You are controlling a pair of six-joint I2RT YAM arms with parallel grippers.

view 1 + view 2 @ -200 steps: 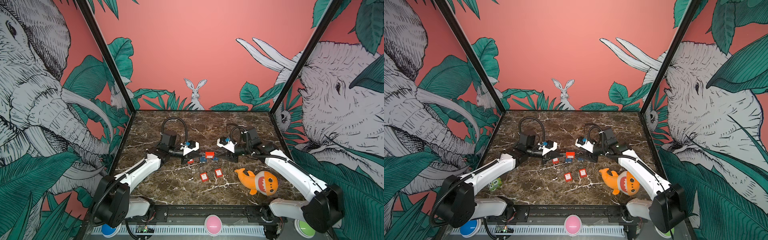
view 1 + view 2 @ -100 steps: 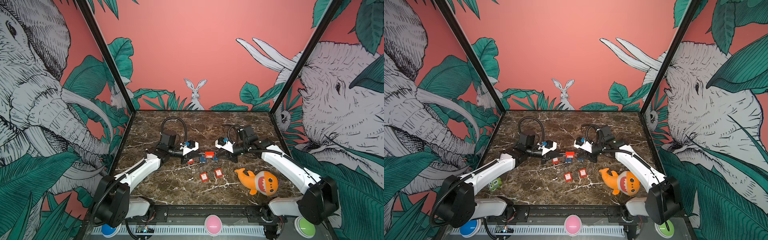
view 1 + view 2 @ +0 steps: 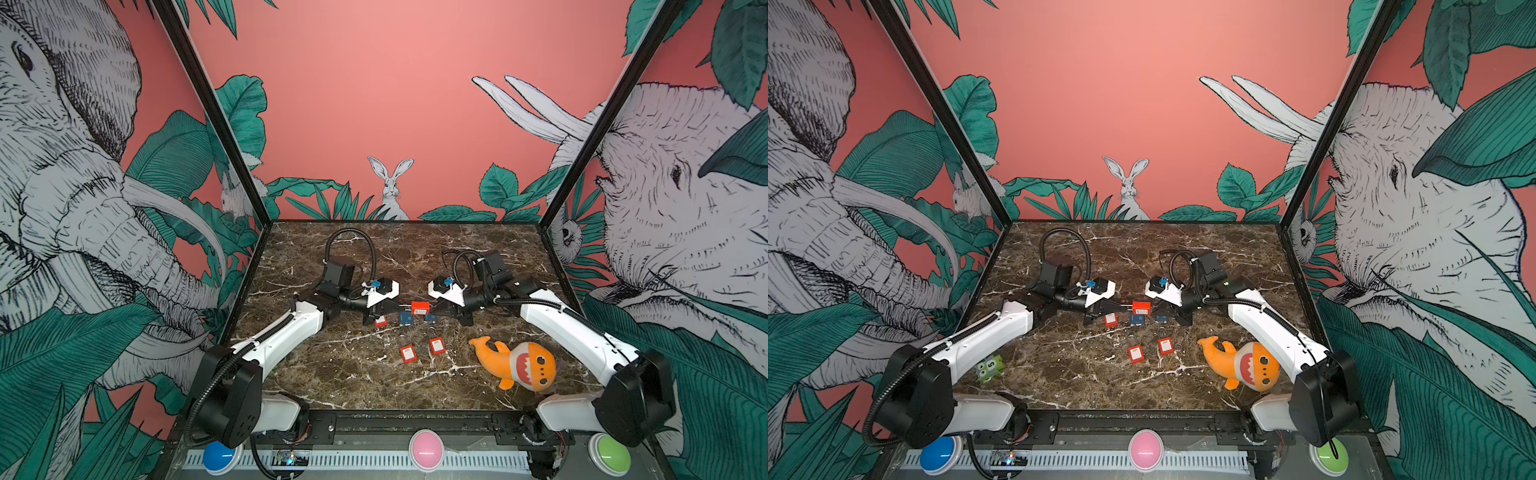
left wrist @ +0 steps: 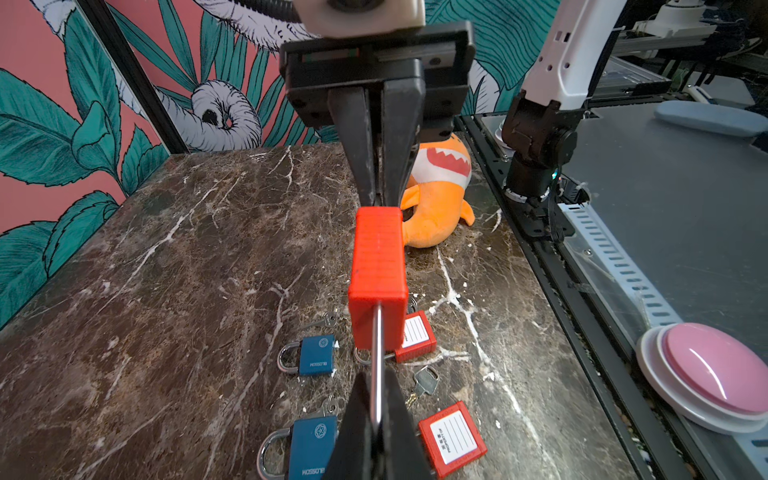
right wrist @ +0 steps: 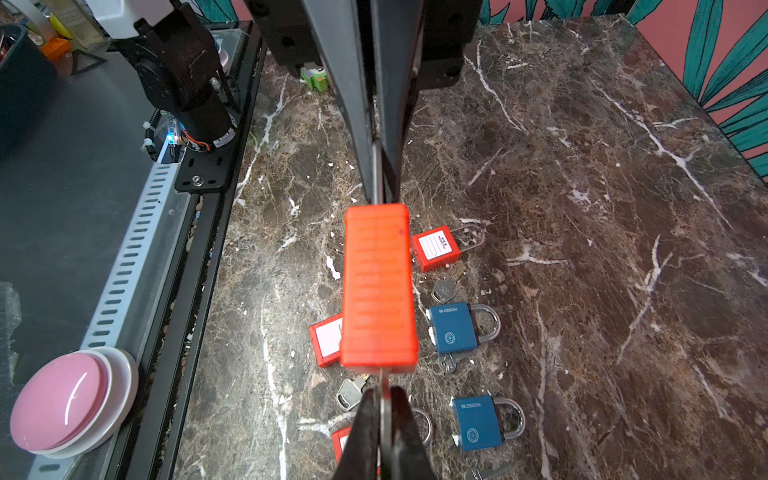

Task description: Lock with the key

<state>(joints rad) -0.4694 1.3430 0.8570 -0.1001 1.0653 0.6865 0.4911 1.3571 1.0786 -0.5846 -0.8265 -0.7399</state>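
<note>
Three buttons (image 3: 219,457) (image 3: 426,445) (image 3: 611,455) sit nearest; on the desk (image 3: 332,374) lie one plush shark (image 3: 515,365), one green block (image 3: 990,368), three red padlocks (image 3: 408,354) (image 3: 436,345) (image 3: 380,322) and two blue padlocks (image 3: 405,318) (image 3: 431,318). Behind them a fourth red lock (image 4: 377,266) hangs in the air between both arms, the left end effector (image 4: 376,415) clamped shut on its shackle (image 4: 377,365), the right end effector (image 5: 384,399) pinched shut on the key (image 5: 382,380). A second ago the right one stood half open, clear of the lock.
</note>
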